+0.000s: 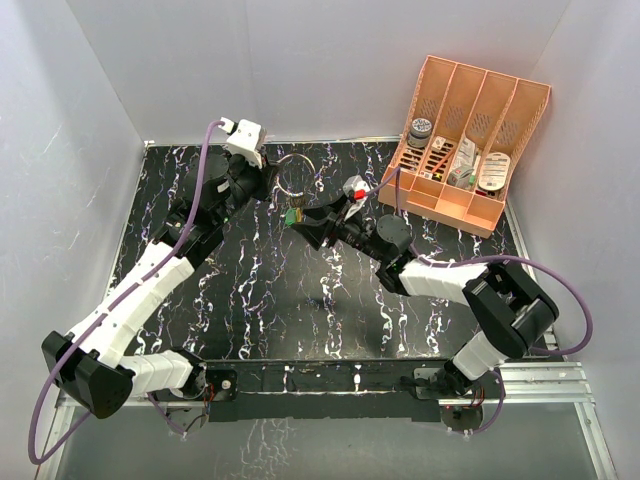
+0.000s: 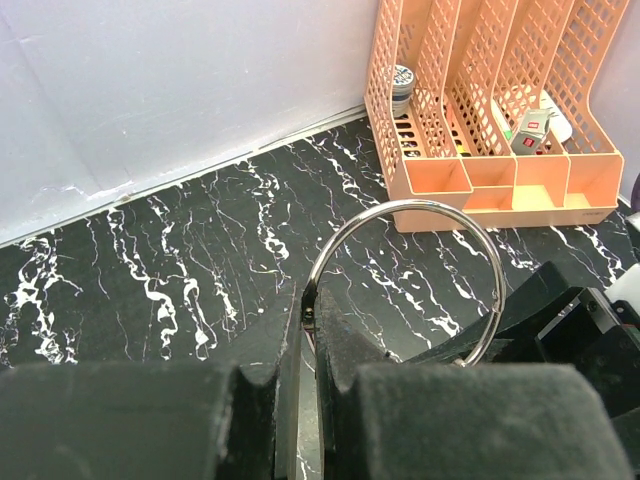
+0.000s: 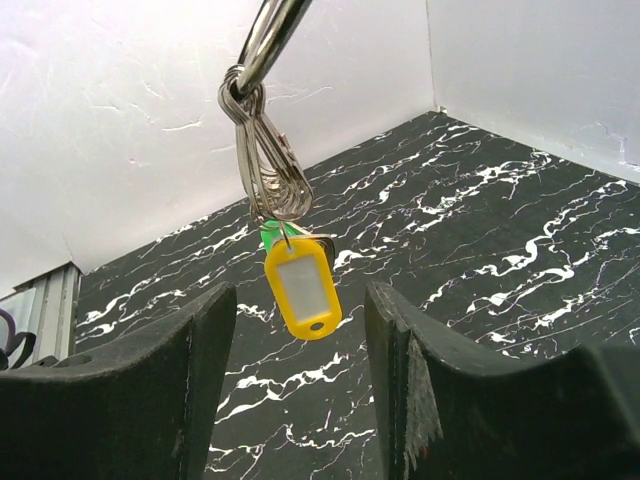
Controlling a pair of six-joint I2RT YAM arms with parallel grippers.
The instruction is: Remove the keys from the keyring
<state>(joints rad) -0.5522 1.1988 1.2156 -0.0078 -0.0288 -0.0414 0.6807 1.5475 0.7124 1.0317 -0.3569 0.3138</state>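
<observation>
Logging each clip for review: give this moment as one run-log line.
left hand: shut on keyring | right hand: open, either side of yellow key and green key | both hanging on keyring

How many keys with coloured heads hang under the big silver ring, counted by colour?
Yellow key: 1
Green key: 1, mostly hidden behind the yellow one
Total: 2, both hanging from the keyring

Black, white-veined tabletop (image 1: 270, 300), a peach-orange lattice organiser (image 1: 455, 208) on its far right corner.
</observation>
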